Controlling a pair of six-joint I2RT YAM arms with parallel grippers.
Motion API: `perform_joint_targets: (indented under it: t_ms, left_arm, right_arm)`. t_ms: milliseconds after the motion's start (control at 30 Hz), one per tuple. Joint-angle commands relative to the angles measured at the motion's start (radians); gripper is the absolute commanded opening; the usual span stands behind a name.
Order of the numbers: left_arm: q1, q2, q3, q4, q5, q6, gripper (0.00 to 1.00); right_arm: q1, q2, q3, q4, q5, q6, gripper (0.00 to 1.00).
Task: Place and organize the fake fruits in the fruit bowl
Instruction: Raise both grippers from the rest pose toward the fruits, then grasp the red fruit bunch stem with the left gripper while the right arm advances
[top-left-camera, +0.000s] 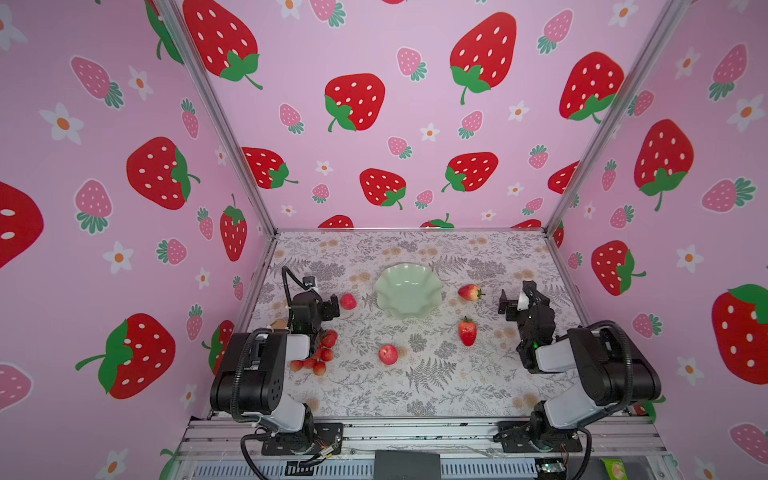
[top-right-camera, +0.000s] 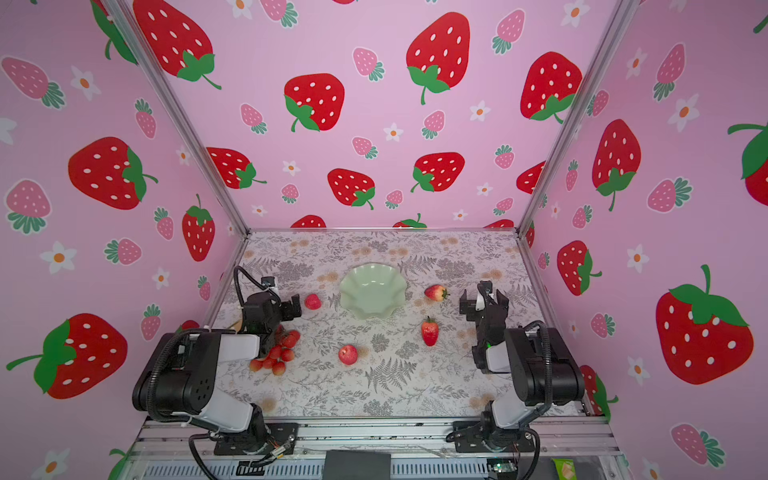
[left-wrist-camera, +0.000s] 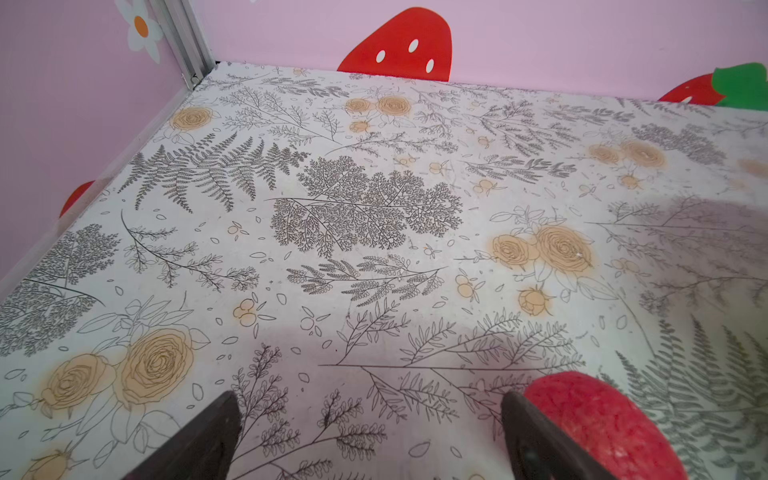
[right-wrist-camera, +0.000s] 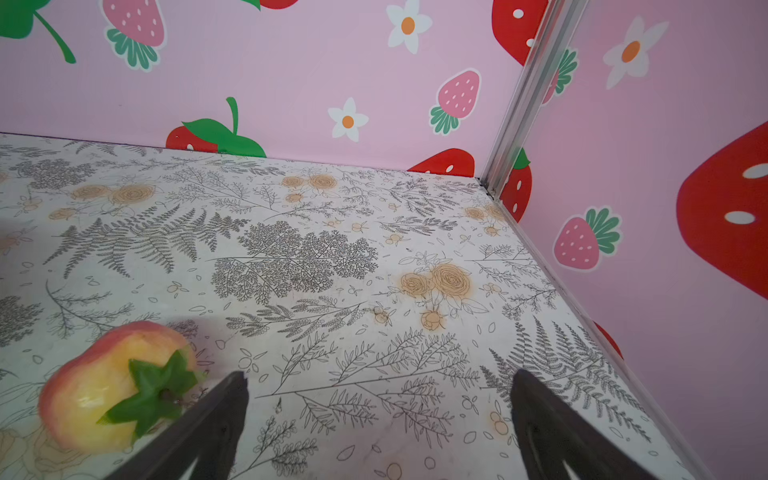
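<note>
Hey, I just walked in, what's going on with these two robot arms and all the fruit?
The job is loading fake fruit into the mint-green bowl, which is empty right now. The left end effector is open beside the bumpy red ball, not around it. The right end effector is open next to a strawberry and holds nothing. The second strawberry, the apple and the berry cluster lie on the table.

bowl (top-left-camera: 408, 291) is set centrally on bench (top-left-camera: 457, 386) | ball (top-left-camera: 348, 301) is laid left of it | strawberries (top-left-camera: 469, 292) (top-left-camera: 467, 331) right | apple (top-left-camera: 388, 354), berry cluster (top-left-camera: 318, 357) in front
</note>
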Motion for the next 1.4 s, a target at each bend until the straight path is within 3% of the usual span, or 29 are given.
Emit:
perform_joint_targets:
  t_ms: [0, 767, 833, 933, 1000, 1067, 1200, 1300, 1367]
  left_arm:
    - [0.002, -0.005, 0.024, 0.019, 0.013, 0.012, 0.99]
    - [0.005, -0.026, 0.025, 0.007, 0.034, 0.014, 0.99]
    - [-0.001, -0.095, 0.042, -0.089, -0.014, -0.001, 0.99]
    - [-0.048, -0.258, 0.065, -0.290, -0.231, -0.077, 0.99]
    - [-0.117, -0.371, 0.097, -0.471, -0.400, -0.135, 0.98]
    - [-0.171, -0.472, 0.161, -0.677, -0.445, -0.176, 0.91]
    - [-0.242, -0.592, 0.291, -1.064, -0.375, -0.259, 0.87]
    - [-0.266, -0.616, 0.374, -1.354, -0.306, -0.392, 0.73]
    - [-0.292, -0.619, 0.398, -1.490, -0.318, -0.454, 0.67]
  right_arm:
    - [0.005, -0.010, 0.005, 0.013, 0.002, -0.011, 0.99]
    - [0.006, -0.038, -0.001, 0.009, 0.026, 0.002, 0.99]
    - [0.010, -0.117, 0.020, -0.093, 0.038, 0.002, 0.99]
    - [0.048, -0.271, 0.112, -0.364, 0.043, 0.013, 0.99]
    - [0.101, -0.365, 0.166, -0.489, -0.009, 0.028, 0.99]
    - [0.177, -0.421, 0.205, -0.564, -0.092, 0.028, 0.99]
    - [0.387, -0.377, 0.313, -0.687, -0.325, 0.017, 0.99]
    - [0.538, -0.253, 0.399, -0.723, -0.504, 0.022, 0.99]
    - [0.641, -0.175, 0.450, -0.726, -0.542, 0.007, 0.99]
